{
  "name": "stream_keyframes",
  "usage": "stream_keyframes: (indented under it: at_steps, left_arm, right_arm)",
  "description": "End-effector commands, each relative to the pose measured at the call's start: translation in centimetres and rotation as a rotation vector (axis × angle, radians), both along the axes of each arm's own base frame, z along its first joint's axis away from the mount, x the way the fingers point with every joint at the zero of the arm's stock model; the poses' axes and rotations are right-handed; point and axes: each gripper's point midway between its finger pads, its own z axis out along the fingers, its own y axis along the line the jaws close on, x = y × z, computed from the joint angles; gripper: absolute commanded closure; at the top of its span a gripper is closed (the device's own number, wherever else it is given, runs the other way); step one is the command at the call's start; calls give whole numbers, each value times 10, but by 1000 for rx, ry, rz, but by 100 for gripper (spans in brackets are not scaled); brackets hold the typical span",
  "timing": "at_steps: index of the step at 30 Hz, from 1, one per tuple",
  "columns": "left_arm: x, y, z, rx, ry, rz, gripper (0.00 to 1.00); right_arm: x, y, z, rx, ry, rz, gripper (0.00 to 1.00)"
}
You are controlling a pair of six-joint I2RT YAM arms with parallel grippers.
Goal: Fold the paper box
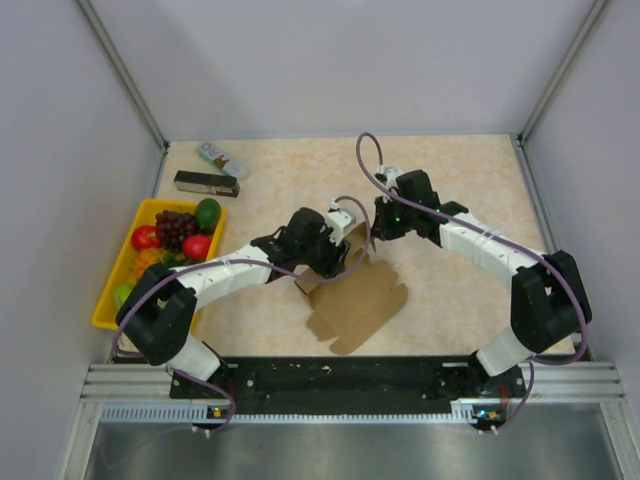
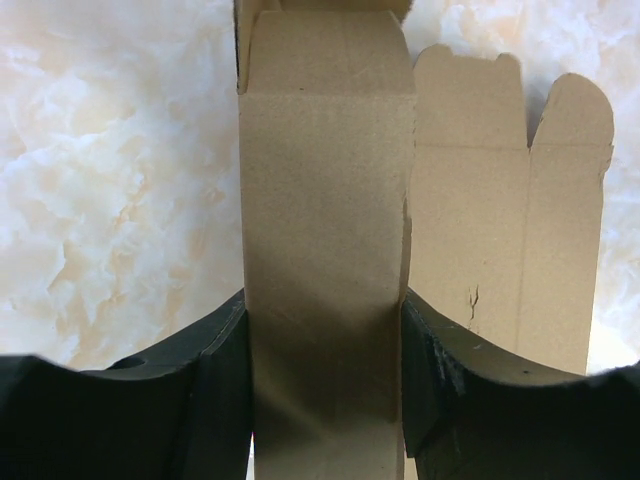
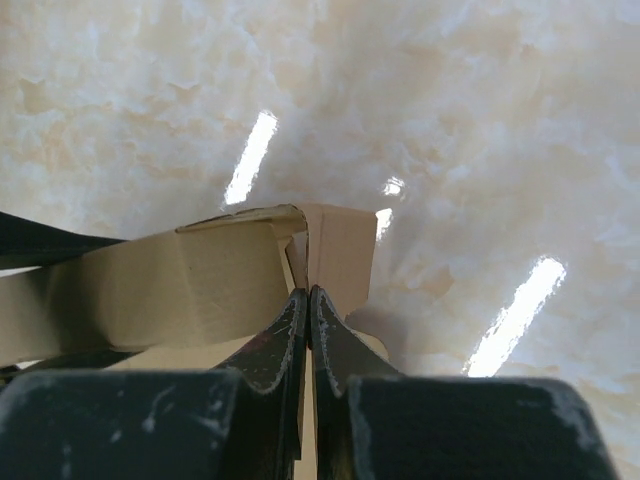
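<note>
Paper box [image 1: 360, 300]: likely light, creasable; my left fingers [image 2: 200, 400] clamp its raised panel, right fingers [image 3: 280, 350] pinch a flap.

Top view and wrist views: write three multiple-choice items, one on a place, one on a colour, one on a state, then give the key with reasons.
1. Where does the yellow tray lie?
A. left of the paper box
B. right of it
C. on top of it

2. What colour is the paper box?
A. white
B. brown
C. black

3. The right gripper is:
A. wide open
B. shut on a flap of the paper box
C. shut on a fruit

Key:
1 A, the top view shows the tray far left of the cardboard.
2 B, every view shows plain brown cardboard.
3 B, the right wrist view shows its fingers pinching thin cardboard.
</note>
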Motion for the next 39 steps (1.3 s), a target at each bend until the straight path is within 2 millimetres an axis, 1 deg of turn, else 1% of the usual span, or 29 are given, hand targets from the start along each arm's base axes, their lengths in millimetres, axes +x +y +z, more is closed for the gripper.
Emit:
stream_keyframes:
  at_steps: [1, 3, 5, 6, 8, 11, 13, 14, 15, 17, 25, 27, 28, 30, 32, 33, 36, 38, 39]
  left_arm:
    - [18, -3, 9, -19, -96, 50, 51]
    - [19, -1, 8, -5, -109, 63, 51]
    - [16, -5, 9, -5, -120, 54, 52]
    - [14, -6, 9, -8, -121, 46, 52]
    - [11, -10, 7, -9, -113, 35, 52]
    - [8, -12, 0, 3, -101, 31, 53]
    - [6, -14, -1, 2, -99, 28, 53]
    - [5, -15, -1, 0, -97, 25, 53]
    - [4, -15, -2, 1, -96, 26, 53]
    - [2, -18, -1, 2, -99, 18, 54]
    - [-4, -24, -7, 18, -95, 0, 56]
    - [-5, -26, -9, 21, -94, -4, 57]
    - [-6, -28, -8, 20, -96, -11, 57]
    - [-9, -29, -9, 25, -98, -20, 57]
    - [-9, -30, -7, 20, -99, -22, 55]
    - [-9, -30, -6, 19, -103, -21, 55]
    - [-13, -32, -5, 10, -99, -39, 54]
    - [-13, -37, -1, -18, -112, -54, 54]
    - [-14, -37, 1, -26, -116, -58, 54]
  right_arm:
    - [-2, -11, 9, -63, -4, 10, 100]
    - [-8, -15, 10, -78, 6, 11, 100]
    - [-14, -15, 14, -66, 19, 12, 100]
    - [-18, -15, 12, -62, 37, 14, 100]
    - [-27, -10, 16, -15, 67, 16, 100]
    - [-39, -6, 12, 33, 133, -5, 100]
    - [-46, -7, 6, 51, 178, -42, 100]
    - [-48, -6, 10, 75, 184, -51, 100]
    - [-54, -5, 7, 89, 204, -50, 100]
    - [-61, 0, 9, 132, 245, -55, 100]
    - [-90, 6, 13, 208, 303, -17, 100]
    - [-95, 11, 10, 240, 319, 5, 100]
    - [-100, 15, 13, 273, 335, 18, 100]
    - [-102, 14, 8, 283, 338, 12, 100]
    - [-99, 11, 9, 281, 307, -5, 100]
    - [-100, 10, 5, 280, 310, -15, 100]
    - [-94, 13, 7, 308, 280, -21, 100]
    - [-87, 17, 9, 334, 255, -29, 100]
    - [-87, 18, 4, 350, 271, -45, 100]
